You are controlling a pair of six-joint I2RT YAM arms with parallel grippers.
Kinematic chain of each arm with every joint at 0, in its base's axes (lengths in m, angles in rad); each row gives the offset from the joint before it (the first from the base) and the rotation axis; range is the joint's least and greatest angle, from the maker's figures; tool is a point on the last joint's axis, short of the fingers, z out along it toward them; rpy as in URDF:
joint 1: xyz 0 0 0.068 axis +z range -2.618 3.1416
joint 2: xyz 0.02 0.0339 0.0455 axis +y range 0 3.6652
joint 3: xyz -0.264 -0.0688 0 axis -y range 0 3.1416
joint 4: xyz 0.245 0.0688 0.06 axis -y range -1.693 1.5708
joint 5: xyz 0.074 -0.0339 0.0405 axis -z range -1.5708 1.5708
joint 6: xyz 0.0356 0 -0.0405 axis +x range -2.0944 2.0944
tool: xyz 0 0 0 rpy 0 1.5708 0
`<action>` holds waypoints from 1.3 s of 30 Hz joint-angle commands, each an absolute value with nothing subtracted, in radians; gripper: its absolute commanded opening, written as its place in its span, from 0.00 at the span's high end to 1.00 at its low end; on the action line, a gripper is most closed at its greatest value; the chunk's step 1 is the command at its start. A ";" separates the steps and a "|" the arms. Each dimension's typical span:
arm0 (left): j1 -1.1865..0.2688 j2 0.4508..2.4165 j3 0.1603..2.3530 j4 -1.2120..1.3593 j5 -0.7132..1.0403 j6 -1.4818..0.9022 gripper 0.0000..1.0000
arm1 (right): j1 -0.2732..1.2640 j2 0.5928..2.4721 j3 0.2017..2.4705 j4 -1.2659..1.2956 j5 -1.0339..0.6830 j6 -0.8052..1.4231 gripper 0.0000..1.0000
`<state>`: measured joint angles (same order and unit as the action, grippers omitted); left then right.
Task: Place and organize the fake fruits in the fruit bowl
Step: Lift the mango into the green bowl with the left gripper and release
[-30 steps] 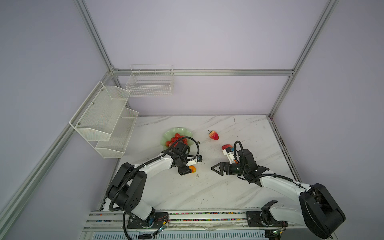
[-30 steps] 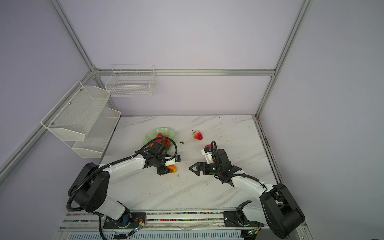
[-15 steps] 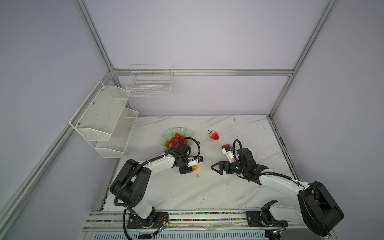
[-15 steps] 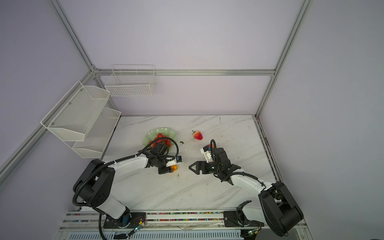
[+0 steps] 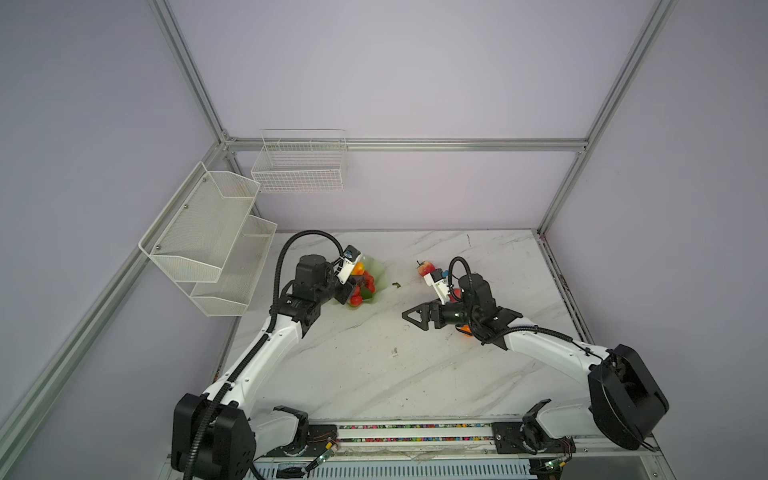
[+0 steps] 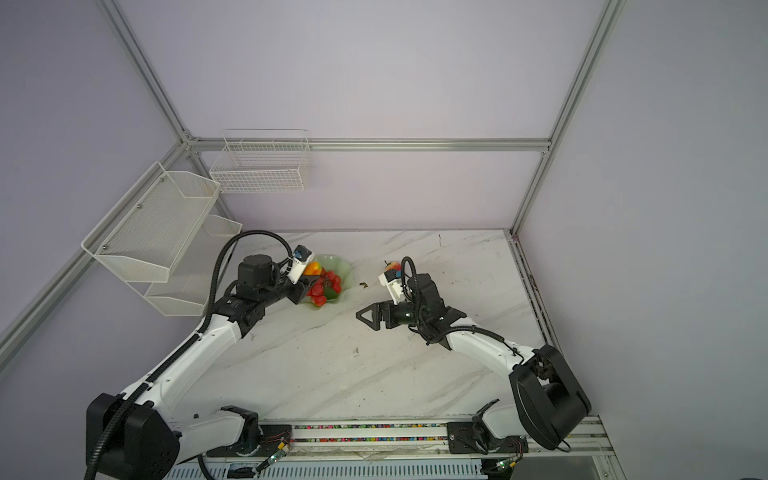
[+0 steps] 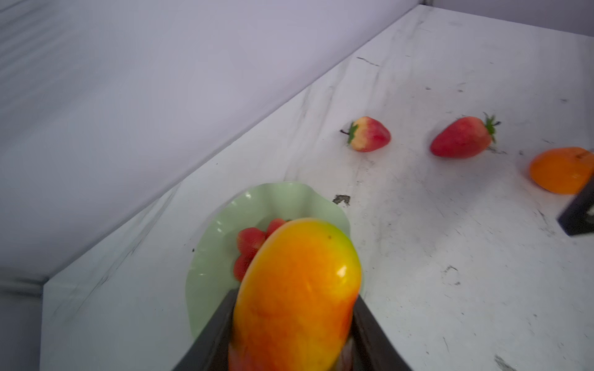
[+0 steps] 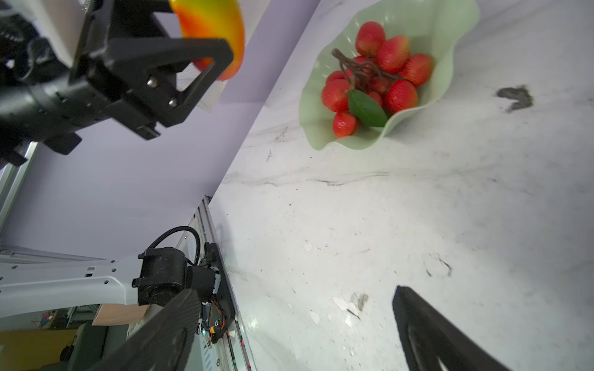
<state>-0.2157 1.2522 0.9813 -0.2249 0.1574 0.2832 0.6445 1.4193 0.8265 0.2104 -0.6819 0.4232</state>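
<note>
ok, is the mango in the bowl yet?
No, the left tool grips the mango in the air, apart from the bowl, which holds only the berry bunch.

Soft even light, only faint shadows on the worktop [image 5: 374, 374]. Left wrist cam: mango [image 7: 295, 289] up close is blurry w/ a small glare spot.

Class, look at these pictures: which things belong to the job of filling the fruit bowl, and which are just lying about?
Job: bowl, berry bunch, mango, pale strawberry, red strawberry, mandarin.
Lying about: wire basket, mesh shelf, dark scrap.
</note>
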 commanded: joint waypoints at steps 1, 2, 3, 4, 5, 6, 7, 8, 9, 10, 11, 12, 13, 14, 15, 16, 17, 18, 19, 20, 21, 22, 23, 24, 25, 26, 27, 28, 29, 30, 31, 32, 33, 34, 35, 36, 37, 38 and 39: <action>-0.161 1.335 1.120 -0.258 0.064 0.126 0.63 | 0.713 1.488 0.886 0.265 -0.662 0.417 0.03; -0.152 1.372 1.146 -0.273 0.066 0.115 0.63 | 0.731 1.503 0.891 0.290 -0.661 0.431 0.03; -0.142 1.403 1.172 -0.281 0.065 0.108 0.62 | 0.748 1.516 0.893 0.311 -0.657 0.445 0.03; -0.135 1.454 1.193 -0.284 0.059 0.101 0.63 | 0.759 1.525 0.893 0.322 -0.651 0.454 0.03; -0.128 1.491 1.217 -0.285 0.051 0.097 0.63 | 0.771 1.531 0.891 0.331 -0.643 0.461 0.03; -0.122 1.524 1.238 -0.282 0.045 0.098 0.63 | 0.780 1.531 0.885 0.336 -0.633 0.467 0.03; -0.118 1.552 1.255 -0.280 0.043 0.100 0.63 | 0.786 1.527 0.878 0.341 -0.626 0.471 0.03; -0.117 1.581 1.269 -0.271 0.037 0.100 0.63 | 0.788 1.519 0.867 0.347 -0.617 0.477 0.03; -0.115 1.608 1.282 -0.265 0.032 0.098 0.62 | 0.789 1.509 0.852 0.351 -0.606 0.483 0.03; -0.115 1.631 1.294 -0.265 0.030 0.097 0.62 | 0.790 1.497 0.841 0.352 -0.595 0.486 0.03; -0.112 1.656 1.307 -0.262 0.022 0.094 0.62 | 0.789 1.485 0.830 0.348 -0.583 0.485 0.03; -0.113 1.680 1.319 -0.262 0.015 0.089 0.62 | 0.790 1.476 0.823 0.341 -0.574 0.482 0.03; -0.112 1.700 1.330 -0.262 0.014 0.087 0.61 | 0.790 1.471 0.819 0.332 -0.569 0.479 0.03; -0.113 1.720 1.339 -0.261 0.010 0.082 0.61 | 0.789 1.465 0.816 0.324 -0.565 0.475 0.03; -0.112 1.737 1.348 -0.261 0.012 0.079 0.61 | 0.789 1.462 0.816 0.317 -0.562 0.473 0.03; -0.111 1.753 1.355 -0.263 0.015 0.075 0.61 | 0.789 1.460 0.816 0.310 -0.558 0.471 0.03; -0.111 1.768 1.361 -0.264 0.019 0.071 0.61 | 0.788 1.458 0.816 0.301 -0.550 0.468 0.03; -0.111 1.781 1.366 -0.267 0.024 0.069 0.61 | 0.788 1.453 0.817 0.293 -0.535 0.466 0.03; -0.112 1.787 1.366 -0.268 0.026 0.063 0.61 | 0.789 1.449 0.816 0.288 -0.517 0.469 0.03; -0.112 1.792 1.363 -0.267 0.024 0.060 0.60 | 0.788 1.444 0.815 0.288 -0.491 0.475 0.03; -0.111 1.795 1.359 -0.269 0.022 0.060 0.58 | 0.788 1.440 0.813 0.287 -0.467 0.483 0.03; -0.113 1.797 1.355 -0.271 0.021 0.062 0.57 | 0.788 1.439 0.815 0.286 -0.451 0.488 0.03; -0.112 1.800 1.349 -0.270 0.020 0.064 0.55 | 0.788 1.442 0.816 0.285 -0.434 0.496 0.03; -0.112 1.802 1.343 -0.270 0.021 0.070 0.53 | 0.788 1.446 0.817 0.285 -0.422 0.504 0.03; -0.113 1.802 1.340 -0.272 0.022 0.073 0.52 | 0.788 1.452 0.817 0.285 -0.415 0.510 0.03; -0.112 1.804 1.335 -0.274 0.024 0.076 0.51 | 0.788 1.460 0.819 0.285 -0.412 0.516 0.03; -0.112 1.805 1.332 -0.276 0.023 0.079 0.50 | 0.788 1.469 0.821 0.285 -0.413 0.519 0.03; -0.112 1.805 1.330 -0.278 0.022 0.078 0.49 | 0.788 1.477 0.823 0.287 -0.412 0.524 0.03; -0.112 1.805 1.329 -0.280 0.021 0.080 0.47 | 0.788 1.483 0.825 0.286 -0.408 0.527 0.03; -0.112 1.806 1.327 -0.282 0.019 0.081 0.46 | 0.788 1.485 0.825 0.285 -0.400 0.530 0.03; -0.113 1.806 1.327 -0.287 0.020 0.084 0.45 | 0.788 1.485 0.825 0.285 -0.386 0.534 0.03; -0.112 1.809 1.327 -0.291 0.019 0.083 0.44 | 0.787 1.480 0.825 0.279 -0.364 0.542 0.03; -0.112 1.808 1.328 -0.296 0.018 0.086 0.43 | 0.781 1.475 0.827 0.271 -0.340 0.551 0.03; -0.113 1.807 1.328 -0.299 0.021 0.087 0.43 | 0.764 1.468 0.828 0.262 -0.317 0.561 0.03; -0.112 1.804 1.328 -0.298 0.024 0.085 0.43 | 0.738 1.464 0.832 0.257 -0.302 0.568 0.03; -0.112 1.802 1.327 -0.298 0.026 0.087 0.43 | 0.710 1.463 0.839 0.246 -0.294 0.568 0.03; -0.112 1.800 1.328 -0.298 0.028 0.087 0.42 | 0.674 1.464 0.852 0.226 -0.286 0.556 0.03; -0.112 1.798 1.328 -0.298 0.028 0.087 0.42 | 0.641 1.467 0.873 0.200 -0.278 0.538 0.03; -0.112 1.794 1.328 -0.298 0.029 0.085 0.42 | 0.614 1.474 0.894 0.176 -0.267 0.515 0.03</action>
